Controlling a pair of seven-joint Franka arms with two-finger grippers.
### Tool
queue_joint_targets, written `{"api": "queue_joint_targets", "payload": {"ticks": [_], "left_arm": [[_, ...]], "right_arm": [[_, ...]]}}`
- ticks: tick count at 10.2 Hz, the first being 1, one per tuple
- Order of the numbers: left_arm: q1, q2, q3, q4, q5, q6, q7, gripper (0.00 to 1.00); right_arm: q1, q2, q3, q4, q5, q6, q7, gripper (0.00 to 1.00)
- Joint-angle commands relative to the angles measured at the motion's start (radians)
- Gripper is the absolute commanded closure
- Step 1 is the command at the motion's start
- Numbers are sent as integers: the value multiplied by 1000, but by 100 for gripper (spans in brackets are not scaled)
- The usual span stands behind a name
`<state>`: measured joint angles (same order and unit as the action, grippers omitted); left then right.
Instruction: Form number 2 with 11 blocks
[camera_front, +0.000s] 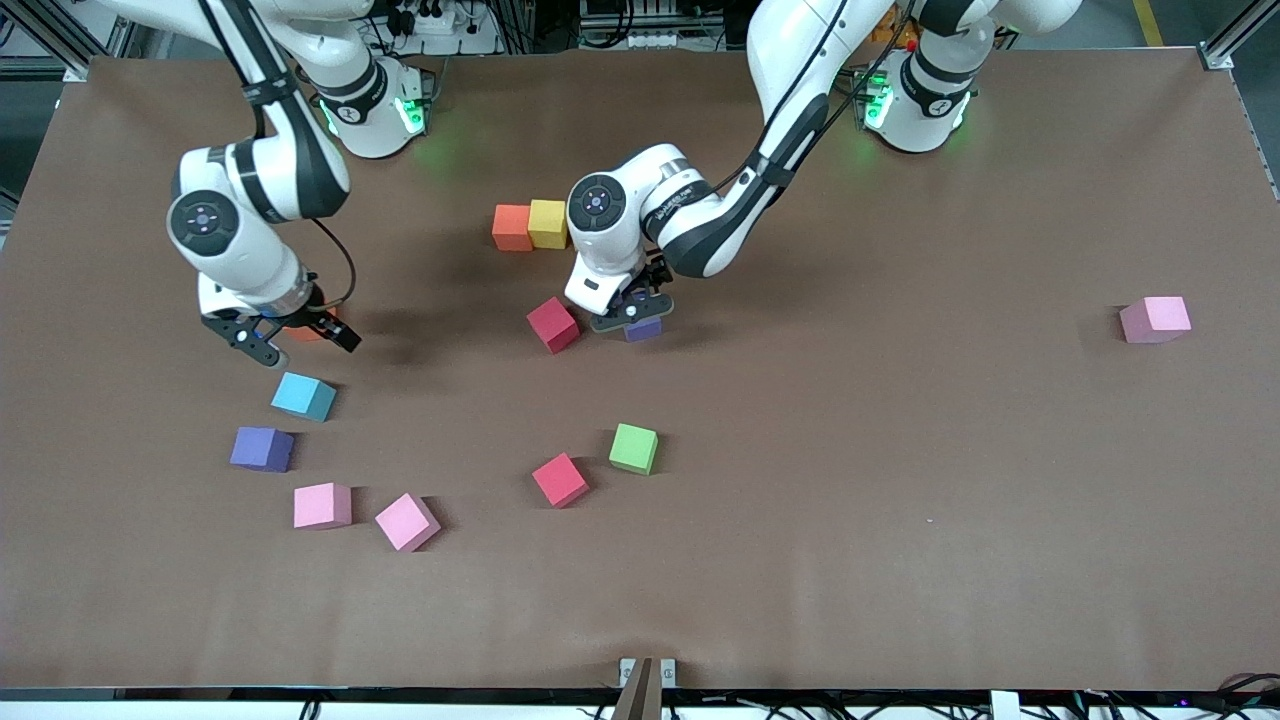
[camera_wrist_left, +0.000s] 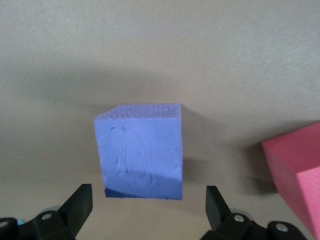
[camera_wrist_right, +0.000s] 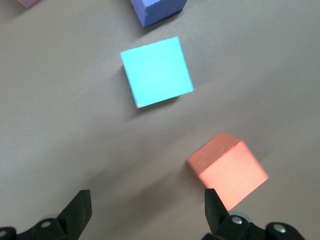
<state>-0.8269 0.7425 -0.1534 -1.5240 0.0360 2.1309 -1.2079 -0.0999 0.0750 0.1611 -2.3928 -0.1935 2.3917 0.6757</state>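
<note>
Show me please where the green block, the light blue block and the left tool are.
green block (camera_front: 634, 447), front view, on its top face.
light blue block (camera_wrist_right: 156, 70), right wrist view, on its top face.
left tool (camera_wrist_left: 148, 202), left wrist view, midway between its open fingertips.

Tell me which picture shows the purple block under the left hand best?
The left wrist view: the purple block fills the middle, between the open left hand. The front view shows only a sliver of it under that hand. The right wrist view shows a different purple block beside the light blue one.
</note>
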Motion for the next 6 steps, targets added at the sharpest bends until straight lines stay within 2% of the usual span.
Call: {"api": "queue_joint_targets", "payload": {"ticks": [1,3,6], "left_arm": [[8,-11,-2,-31,12,12,39,0],[11,-9,5,-30,13,12,45,0],[32,-17,8,-19,13,26,45,0]], "right_arm": [[-26,-9,-67,0,-20,-20,-309,0],[-55,8,-142,-6,-6,-10,-627,0],[-38,29,-146,-80,39,59,-682,0]]}}
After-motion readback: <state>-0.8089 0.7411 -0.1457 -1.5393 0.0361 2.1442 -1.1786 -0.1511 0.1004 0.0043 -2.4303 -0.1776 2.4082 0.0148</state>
